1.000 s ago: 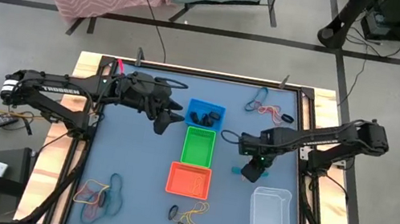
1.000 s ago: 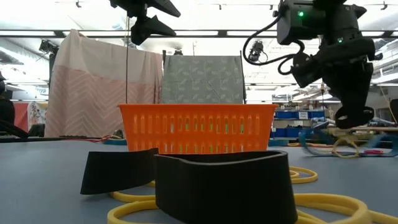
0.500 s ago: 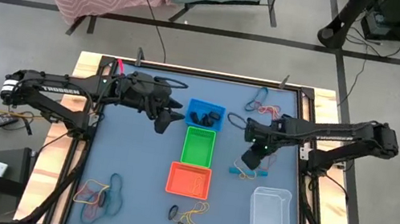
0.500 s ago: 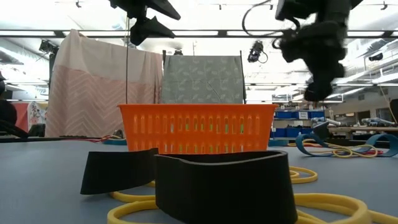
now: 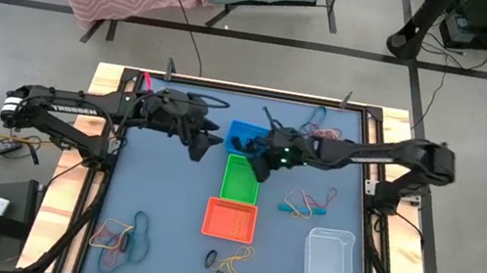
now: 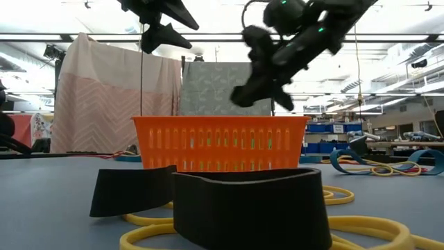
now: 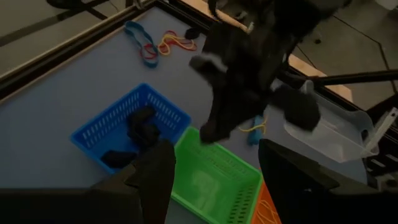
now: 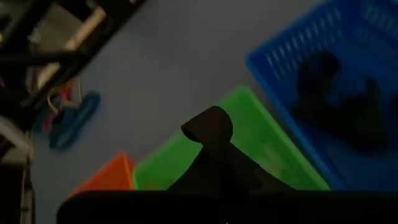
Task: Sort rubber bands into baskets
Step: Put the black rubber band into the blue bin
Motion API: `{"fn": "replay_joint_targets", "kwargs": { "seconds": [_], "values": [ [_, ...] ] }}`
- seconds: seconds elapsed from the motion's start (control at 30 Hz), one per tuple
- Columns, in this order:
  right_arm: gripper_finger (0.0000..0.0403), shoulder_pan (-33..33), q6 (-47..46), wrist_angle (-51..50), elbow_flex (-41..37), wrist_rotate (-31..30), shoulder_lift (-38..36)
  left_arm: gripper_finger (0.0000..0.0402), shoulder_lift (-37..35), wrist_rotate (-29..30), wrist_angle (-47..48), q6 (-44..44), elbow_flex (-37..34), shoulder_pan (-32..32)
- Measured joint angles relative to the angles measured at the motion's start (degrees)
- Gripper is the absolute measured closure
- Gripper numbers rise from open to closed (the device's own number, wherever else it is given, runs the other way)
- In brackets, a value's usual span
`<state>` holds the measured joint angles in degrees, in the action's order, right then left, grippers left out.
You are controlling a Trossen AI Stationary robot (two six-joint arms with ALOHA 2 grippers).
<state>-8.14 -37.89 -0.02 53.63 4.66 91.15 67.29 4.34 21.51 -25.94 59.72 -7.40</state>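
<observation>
Blue [image 5: 248, 137], green [image 5: 240, 178] and orange [image 5: 230, 220] baskets stand in a row at the table's middle, and black rubber bands [image 8: 336, 106] lie in the blue one. A clear tub [image 5: 332, 263] stands near right. My right gripper [image 5: 261, 165] hangs shut above the green basket's far end, next to the blue one; a black band shows at its tips [image 8: 208, 127]. My left gripper [image 5: 205, 145] hovers open just left of the blue basket, nothing between its fingers [image 7: 155, 177]. A teal and a yellow band [image 5: 304, 204] lie on the table right of the green basket.
Loose band piles lie near left [image 5: 122, 237], near centre [image 5: 229, 265] and at the far edge [image 5: 320, 125]. In the low view, wide black bands [image 6: 250, 205] and yellow ones lie before the orange basket [image 6: 220, 142]. A raised frame rims the table [image 5: 232, 85].
My right gripper has swung from over the teal band toward the table's left, rising a little, and now hangs over the green basket's far end. It has tipped from pointing steeply down to a shallower slant. The teal band stays on the table.
</observation>
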Motion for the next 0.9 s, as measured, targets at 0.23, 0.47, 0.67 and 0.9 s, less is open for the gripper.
{"fn": "replay_joint_targets", "kwargs": {
  "seconds": [0.23,0.47,0.67,0.9],
  "values": [
    [0.0395,-2.8,-1.0,3.7,4.1,-9.4,6.9,0.0169,0.0,1.7,-0.7,0.0,0.0,0.0],
    [0.0356,-5.3,-2.1,3.0,4.5,-8.1,7.9,0.0169,0.0,2.6,-1.0,-0.1,0.0,0.0],
    [0.0238,-5.8,-2.4,3.0,4.5,-7.9,7.7,0.0169,0.0,2.7,-1.2,-0.1,0.0,0.0],
    [0.0121,-7.8,1.1,0.2,4.5,0.7,6.2,0.0170,0.0,2.7,-0.7,-0.1,0.0,0.0]
  ]
}}
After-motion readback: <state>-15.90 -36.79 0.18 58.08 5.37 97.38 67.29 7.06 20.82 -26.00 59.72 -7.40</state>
